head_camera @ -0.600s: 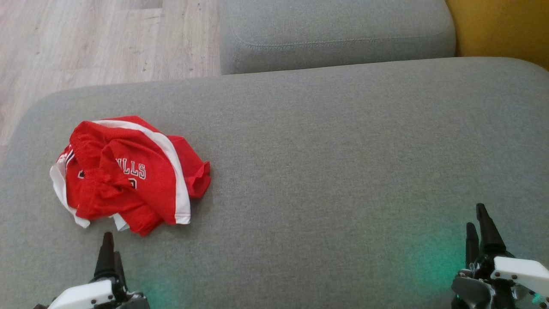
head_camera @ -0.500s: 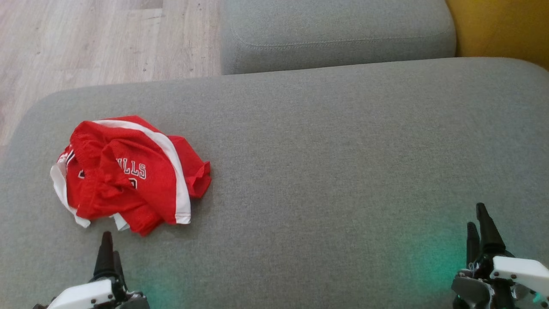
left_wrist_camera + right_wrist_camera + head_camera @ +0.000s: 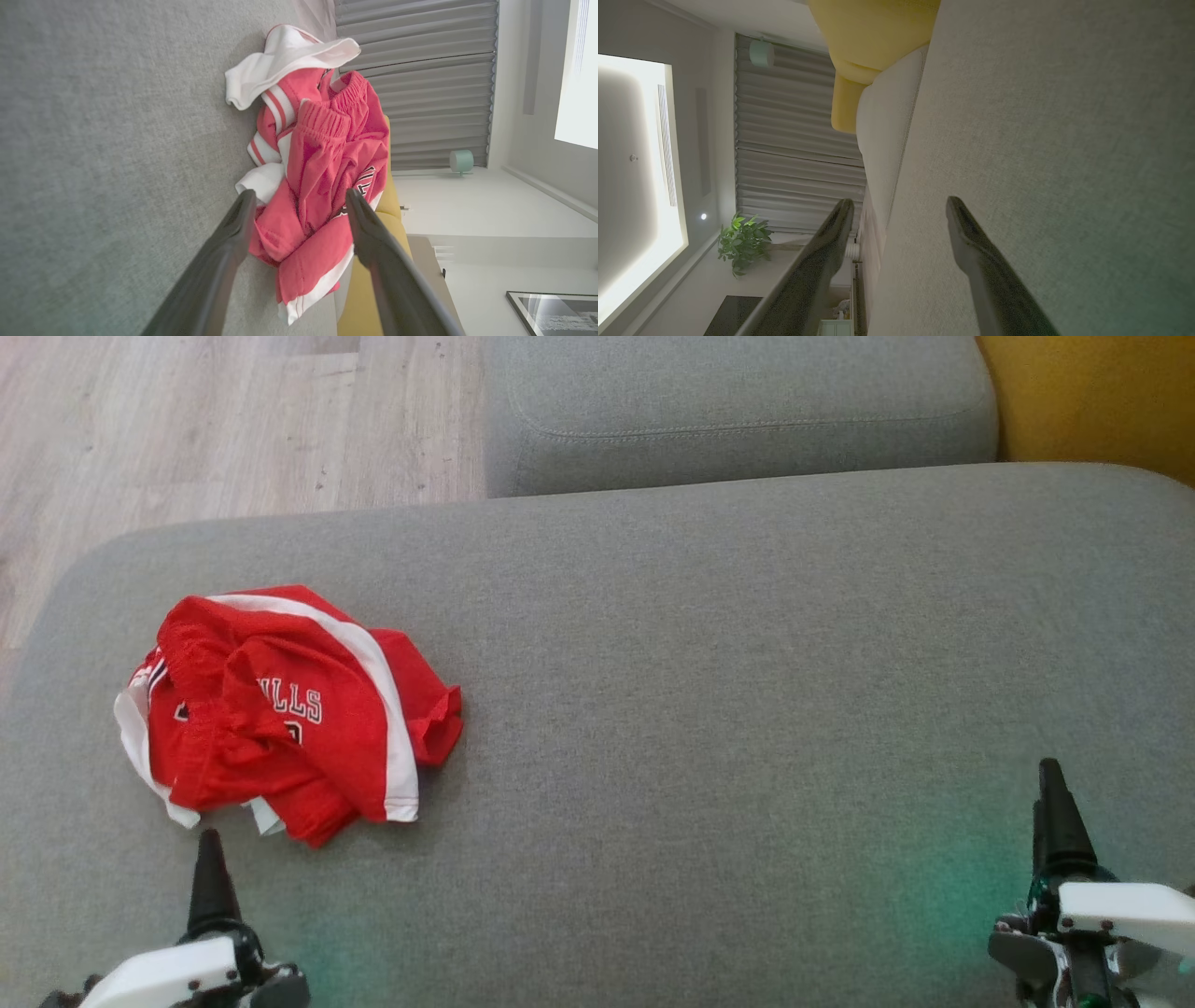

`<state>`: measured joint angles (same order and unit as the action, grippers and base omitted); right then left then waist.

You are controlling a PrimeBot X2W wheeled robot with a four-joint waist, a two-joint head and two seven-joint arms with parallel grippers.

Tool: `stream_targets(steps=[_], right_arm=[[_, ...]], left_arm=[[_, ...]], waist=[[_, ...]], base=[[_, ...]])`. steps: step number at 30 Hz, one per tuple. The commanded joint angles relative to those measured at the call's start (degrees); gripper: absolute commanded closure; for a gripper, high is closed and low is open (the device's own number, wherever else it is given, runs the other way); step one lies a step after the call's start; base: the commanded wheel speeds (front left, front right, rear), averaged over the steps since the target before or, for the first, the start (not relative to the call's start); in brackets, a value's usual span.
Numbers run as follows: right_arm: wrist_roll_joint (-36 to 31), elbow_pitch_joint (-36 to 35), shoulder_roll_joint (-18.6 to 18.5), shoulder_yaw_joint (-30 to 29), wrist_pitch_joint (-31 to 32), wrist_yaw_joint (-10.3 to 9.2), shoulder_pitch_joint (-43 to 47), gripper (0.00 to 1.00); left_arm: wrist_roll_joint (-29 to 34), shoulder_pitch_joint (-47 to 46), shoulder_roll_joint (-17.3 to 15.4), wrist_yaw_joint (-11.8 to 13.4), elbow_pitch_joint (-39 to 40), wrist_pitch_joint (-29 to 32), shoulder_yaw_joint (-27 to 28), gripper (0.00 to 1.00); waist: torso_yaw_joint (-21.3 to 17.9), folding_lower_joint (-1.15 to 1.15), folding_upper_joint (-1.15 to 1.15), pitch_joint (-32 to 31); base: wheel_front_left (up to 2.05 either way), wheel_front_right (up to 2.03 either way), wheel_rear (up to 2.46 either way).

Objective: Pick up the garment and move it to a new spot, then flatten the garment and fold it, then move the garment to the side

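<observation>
Head view: a broad grey seat cushion [image 3: 709, 653] carries the scene, its rounded far-left corner bordering a pale wooden floor [image 3: 187, 429]. Beyond its far edge lies a second grey cushion [image 3: 738, 411], and a yellow upholstered piece [image 3: 1092, 401] fills the space past the far-right corner. The garment [image 3: 289, 709], red with a white stripe, white trim and white letters reading "LLS", lies crumpled in a heap near the left end of the seat cushion, roughly midway between the far and near edges; it rests on the fabric and nothing holds it. The left gripper [image 3: 300, 198] stands at the near edge towards the left corner, just beside the near side of the garment, its two dark fingers spread apart and empty; in the left wrist view the heap is framed between them. The right gripper [image 3: 900, 203] stands at the near edge towards the right corner, well apart from the garment, fingers likewise spread wide over bare grey fabric, pinching nothing.
</observation>
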<state>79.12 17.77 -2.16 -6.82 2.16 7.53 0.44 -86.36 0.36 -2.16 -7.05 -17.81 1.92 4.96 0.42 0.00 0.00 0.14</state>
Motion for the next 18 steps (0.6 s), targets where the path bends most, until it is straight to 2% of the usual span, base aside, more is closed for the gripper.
stream_targets(steps=[1, 9, 18], right_arm=[[-2.5, -2.8, -0.4, 0.0, -0.7, -0.01, -2.6, 0.0], [-11.0, -5.6, -0.4, 0.4, -2.1, -0.01, -2.9, 0.0], [-19.7, -8.2, -0.4, 1.5, -3.4, -0.01, -3.0, 0.0]], left_arm=[[1.6, -2.6, -0.4, 0.0, 2.6, -0.5, 1.3, 0.0], [7.5, -3.1, -0.4, 1.1, 6.2, -1.9, 1.6, 0.0], [15.9, -3.0, -0.4, 2.2, 10.3, -3.2, -1.0, 0.0]], waist=[[0.0, 0.0, 0.0, 0.0], [-0.3, 0.0, 0.0, 0.4], [-0.6, 0.0, 0.0, 0.6]], base=[[0.0, 0.0, 0.0], [0.0, 0.0, 0.0], [0.0, 0.0, 0.0]])
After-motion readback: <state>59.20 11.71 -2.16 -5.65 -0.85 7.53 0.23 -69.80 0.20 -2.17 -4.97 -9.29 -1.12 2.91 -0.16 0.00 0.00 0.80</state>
